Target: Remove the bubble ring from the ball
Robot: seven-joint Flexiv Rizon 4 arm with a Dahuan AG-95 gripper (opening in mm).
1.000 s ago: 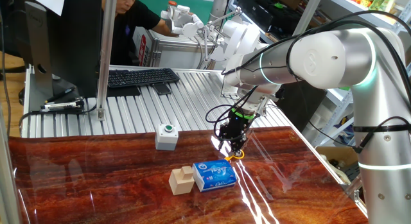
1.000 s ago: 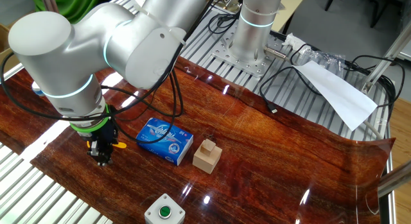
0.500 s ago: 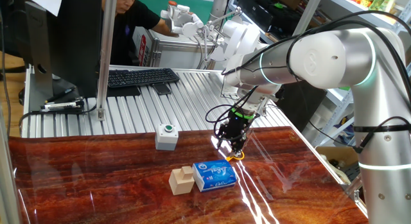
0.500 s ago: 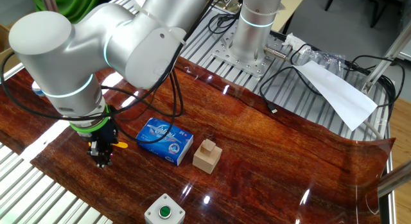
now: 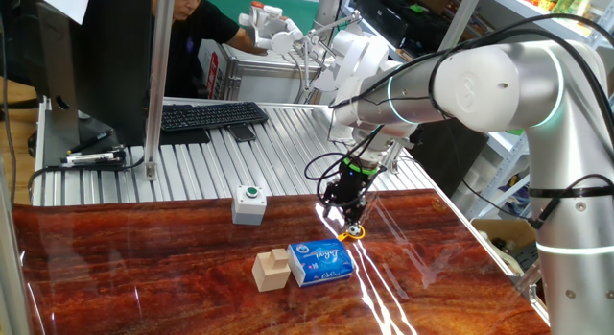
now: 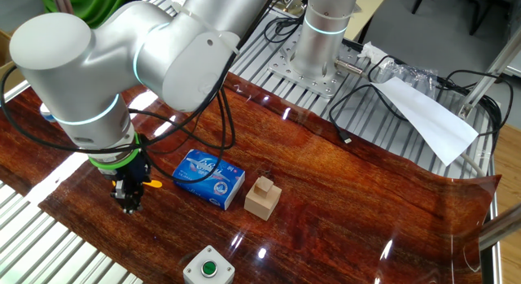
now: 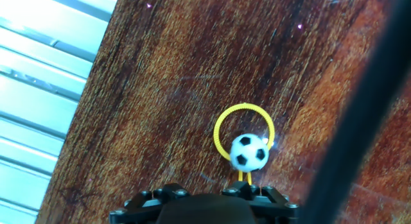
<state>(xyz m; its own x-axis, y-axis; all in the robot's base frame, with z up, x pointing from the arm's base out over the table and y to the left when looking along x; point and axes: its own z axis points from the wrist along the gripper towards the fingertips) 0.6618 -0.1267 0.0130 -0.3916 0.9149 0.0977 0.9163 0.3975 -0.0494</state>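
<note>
Black two-finger gripper (image 7: 244, 193) low over the dark red wooden table (image 5: 144, 268), jaw about half open. Just beyond the fingertips, small white ball with black patches (image 7: 249, 151) overlapping the near edge of the thin yellow wire bubble ring (image 7: 244, 129); ring's short stem pointing back toward the gripper. Blue tissue pack (image 6: 208, 177) nearby.

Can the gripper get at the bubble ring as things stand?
Probably yes. In the hand view the bubble ring lies on bare wood just ahead of the gripper, with only the ball sitting against its near edge. The tissue pack lies off to one side, apart from it.
</note>
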